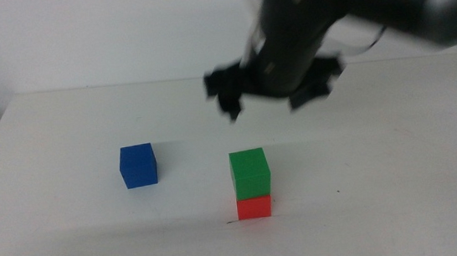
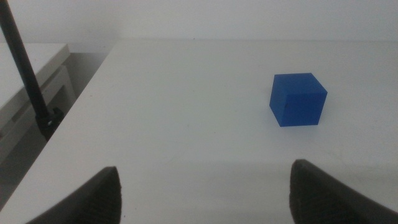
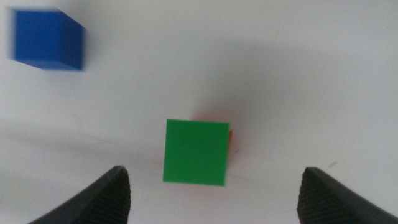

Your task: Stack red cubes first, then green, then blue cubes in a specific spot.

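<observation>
The green cube [image 1: 250, 172] sits on top of the red cube [image 1: 254, 207], near the front of the white surface [image 1: 399, 153], so two of the three layers look already built. From above, the right wrist view shows the green one slightly shifted, with a thin red strip visible at one side. The right gripper [image 1: 268, 88] hangs above and behind the stack, its jaws wide apart and holding nothing, which fits a cube just released. The blue cube [image 1: 138, 165] stands alone to the left of the stack, well apart from it, with free surface all around, so a gripper has room to come down on it. The left gripper [image 2: 205, 190] waits low near the front left edge, jaws apart, facing the blue cube.
</observation>
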### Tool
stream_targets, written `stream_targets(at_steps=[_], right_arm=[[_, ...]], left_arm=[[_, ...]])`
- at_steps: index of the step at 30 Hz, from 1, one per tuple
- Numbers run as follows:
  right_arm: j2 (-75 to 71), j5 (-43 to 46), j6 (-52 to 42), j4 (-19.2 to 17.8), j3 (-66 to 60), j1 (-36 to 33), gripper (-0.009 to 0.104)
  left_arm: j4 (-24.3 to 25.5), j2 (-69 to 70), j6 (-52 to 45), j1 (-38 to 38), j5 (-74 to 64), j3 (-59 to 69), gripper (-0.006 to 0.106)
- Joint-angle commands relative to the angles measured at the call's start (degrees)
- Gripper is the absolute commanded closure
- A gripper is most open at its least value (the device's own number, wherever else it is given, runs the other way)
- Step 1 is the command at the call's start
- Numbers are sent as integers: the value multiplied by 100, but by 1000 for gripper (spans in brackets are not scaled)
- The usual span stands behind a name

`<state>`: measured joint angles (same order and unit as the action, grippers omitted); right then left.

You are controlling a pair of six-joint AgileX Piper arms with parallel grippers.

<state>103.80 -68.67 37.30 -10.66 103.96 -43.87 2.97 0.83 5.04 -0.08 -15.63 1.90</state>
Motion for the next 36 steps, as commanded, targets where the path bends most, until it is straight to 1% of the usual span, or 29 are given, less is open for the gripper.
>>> stream_targets(at_steps=[1, 4, 7, 8, 9, 10, 13, 15, 16, 19, 22, 24, 26, 29, 33, 36], right_arm=[[-826, 60, -483, -252, 55, 18, 19], [-1499, 65, -1082, -192, -270, 18, 20], [-2264, 216, -1565, -219, -734, 18, 20], [-2571, 289, -1656, -266, -905, 18, 20], [-3118, 374, -1828, -440, -1194, 18, 20], [-3404, 372, -1897, -510, -1334, 18, 20], [-4212, 373, -1920, -782, -1733, 18, 20], [-4649, 388, -1904, -859, -1987, 18, 20], [-4860, 418, -1904, -834, -2107, 18, 20], [-5296, 406, -2008, -609, -2422, 18, 20], [-5773, 404, -2427, -321, -2833, 18, 20], [-6113, 535, -2707, -52, -3160, 18, 20], [-6544, 824, -2917, 131, -3519, 18, 20], [-7028, 1091, -3108, 267, -3929, 18, 20], [-7266, 1111, -3419, 474, -4110, 18, 20], [-7274, 1130, -3595, 755, -4110, 18, 20]], left_arm=[[-59, 133, 79, 8, 452, -37, 9], [-59, 133, 79, 8, 452, -37, 9], [-59, 133, 79, 8, 452, -37, 9], [-59, 133, 79, 8, 452, -37, 9], [-59, 133, 79, 8, 452, -37, 9], [-59, 133, 79, 8, 452, -37, 9], [-59, 133, 79, 8, 452, -37, 9], [-59, 133, 79, 8, 452, -37, 9], [-59, 133, 79, 8, 452, -37, 9], [-59, 133, 79, 8, 452, -37, 9], [-59, 133, 79, 8, 452, -37, 9], [-59, 133, 79, 8, 452, -37, 9], [-59, 133, 79, 8, 452, -37, 9], [-59, 133, 79, 8, 452, -37, 9], [-59, 133, 79, 8, 452, -37, 9], [-59, 133, 79, 8, 452, -37, 9]])
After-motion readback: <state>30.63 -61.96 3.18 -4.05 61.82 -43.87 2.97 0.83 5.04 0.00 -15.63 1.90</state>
